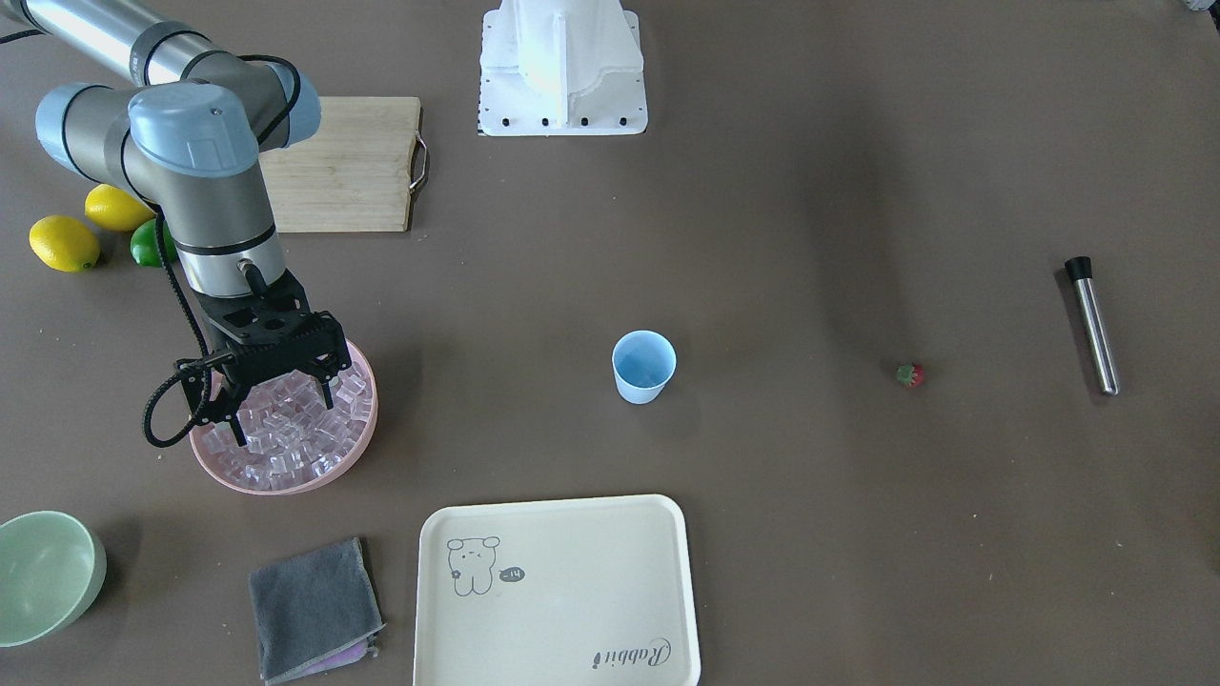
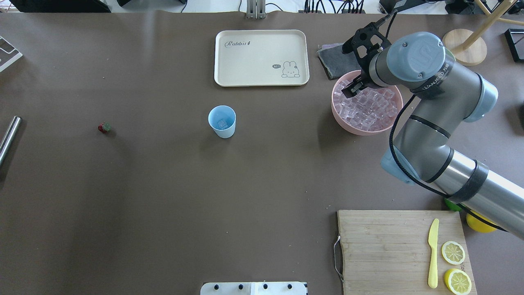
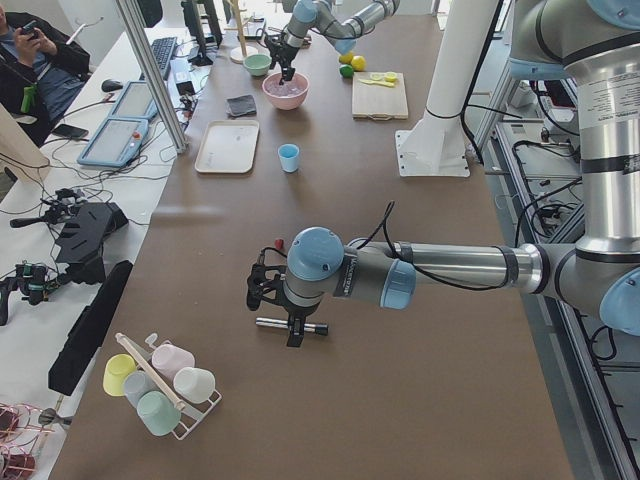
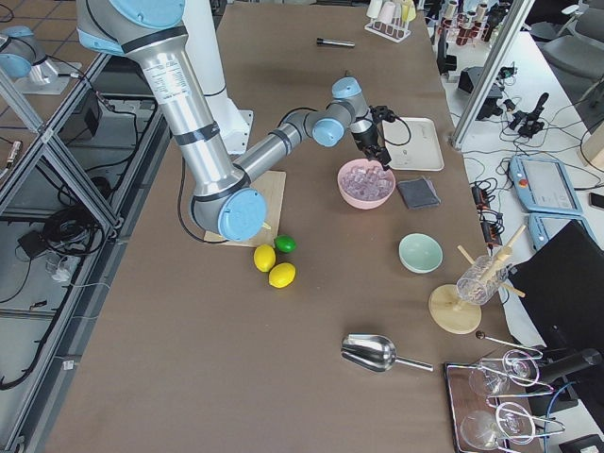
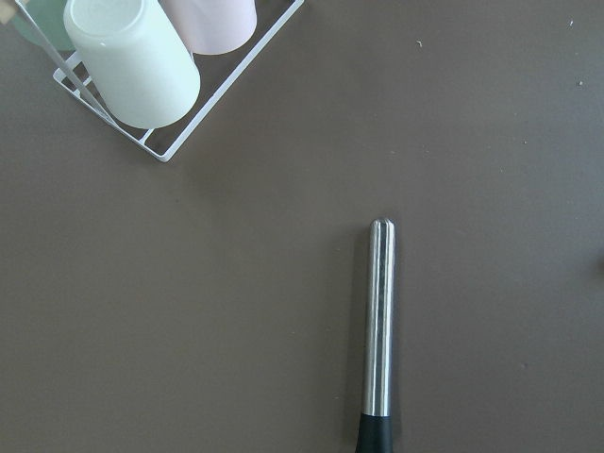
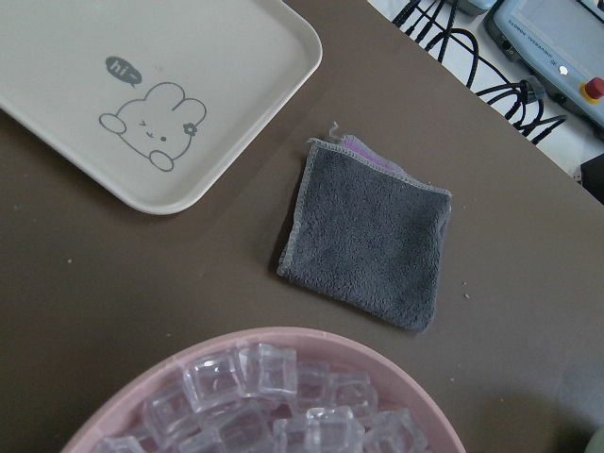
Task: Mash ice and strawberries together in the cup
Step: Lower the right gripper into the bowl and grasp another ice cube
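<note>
The light blue cup stands upright mid-table, with one ice cube in it. More ice fills the pink bowl. My right gripper is open, jaws spread wide, with its fingertips above the cubes in the bowl; it also shows in the overhead view. The strawberry lies alone on the table, well apart from the cup. My left gripper hovers over a steel muddler. Its fingers do not show in the left wrist view, but it is open.
A cream tray and a grey cloth lie beyond the bowl. A pale green bowl, a cutting board, lemons and a lime surround the right arm. A cup rack stands near the muddler.
</note>
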`<state>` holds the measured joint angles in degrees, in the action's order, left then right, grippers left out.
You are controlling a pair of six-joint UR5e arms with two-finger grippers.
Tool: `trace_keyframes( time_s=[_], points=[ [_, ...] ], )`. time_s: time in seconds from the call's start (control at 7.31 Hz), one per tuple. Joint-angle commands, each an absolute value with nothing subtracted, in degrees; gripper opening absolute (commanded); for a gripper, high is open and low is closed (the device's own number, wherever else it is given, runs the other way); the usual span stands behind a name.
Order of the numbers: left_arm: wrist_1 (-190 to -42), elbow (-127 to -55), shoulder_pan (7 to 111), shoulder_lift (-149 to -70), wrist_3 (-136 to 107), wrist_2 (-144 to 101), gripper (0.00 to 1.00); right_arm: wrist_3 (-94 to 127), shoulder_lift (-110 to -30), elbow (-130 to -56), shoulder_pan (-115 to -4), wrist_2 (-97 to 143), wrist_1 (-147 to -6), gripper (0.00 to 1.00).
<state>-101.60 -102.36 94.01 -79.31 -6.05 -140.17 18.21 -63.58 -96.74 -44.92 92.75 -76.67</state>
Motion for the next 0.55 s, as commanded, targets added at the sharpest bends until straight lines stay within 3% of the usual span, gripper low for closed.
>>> trace_keyframes(
  time_s=[0.0, 0.41],
  points=[
    [-101.6, -102.5, 94.0, -79.3, -6.1, -140.2, 0.99, 11.0, -63.8, -94.8, -44.2, 89.4, -76.8, 0.82],
    [-101.6, -102.6, 94.2, -79.2, -6.0, -141.3, 0.99, 7.6, -61.9, -90.9, -43.2, 87.9, -76.6, 0.78]
  ],
)
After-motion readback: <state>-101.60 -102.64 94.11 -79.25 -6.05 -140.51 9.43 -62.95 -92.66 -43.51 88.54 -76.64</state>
